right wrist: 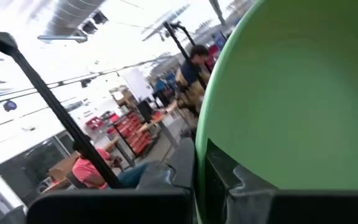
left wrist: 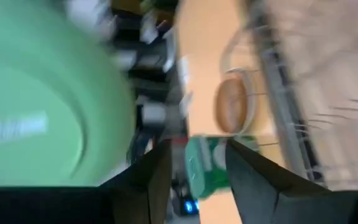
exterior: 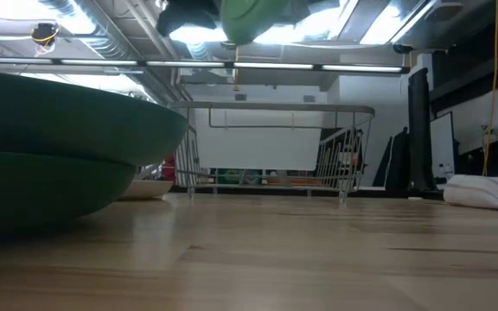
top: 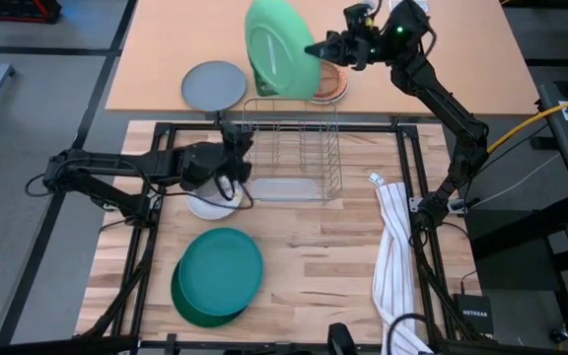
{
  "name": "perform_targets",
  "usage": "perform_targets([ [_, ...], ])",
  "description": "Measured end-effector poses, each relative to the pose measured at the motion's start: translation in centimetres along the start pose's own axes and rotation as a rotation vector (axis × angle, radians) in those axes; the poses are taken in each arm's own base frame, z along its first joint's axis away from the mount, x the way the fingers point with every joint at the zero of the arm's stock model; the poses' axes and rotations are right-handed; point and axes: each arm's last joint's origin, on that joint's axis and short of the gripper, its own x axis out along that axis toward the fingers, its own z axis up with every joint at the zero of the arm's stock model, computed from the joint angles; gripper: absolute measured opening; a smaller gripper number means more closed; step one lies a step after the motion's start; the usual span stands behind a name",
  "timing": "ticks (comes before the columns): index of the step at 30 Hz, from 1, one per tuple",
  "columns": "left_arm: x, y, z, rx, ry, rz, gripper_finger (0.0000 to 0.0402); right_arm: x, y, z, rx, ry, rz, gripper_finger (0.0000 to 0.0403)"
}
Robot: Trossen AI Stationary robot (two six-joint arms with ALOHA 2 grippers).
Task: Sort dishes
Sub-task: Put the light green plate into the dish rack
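My right end effector (top: 316,49) is clamped on the rim of a large light green round plate (top: 276,47), holding it tilted on edge above the wire dish rack (top: 294,148). My left end effector (top: 237,170), fingers parted and empty, hovers beside the rack (over a small white saucer (top: 208,206)). Teal and dark green plates (top: 220,274) sit stacked on the wooden counter (top: 314,276).
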Motion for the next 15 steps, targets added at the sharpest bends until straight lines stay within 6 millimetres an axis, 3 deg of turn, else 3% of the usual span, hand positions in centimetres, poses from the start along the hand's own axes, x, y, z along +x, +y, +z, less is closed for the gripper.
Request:
perform_targets([
  [5,0.9,2.1,-1.5,-0.439,0.047,0.132,0.0136,0.0,0.5,0.3,-0.021,0.007,0.053,0.001],
  [15,3.1,5.0,-7.0,-0.784,-0.087,0.137,0.0108,-0.1,0.4,0.1,-0.019,0.044,0.069,0.001],
])
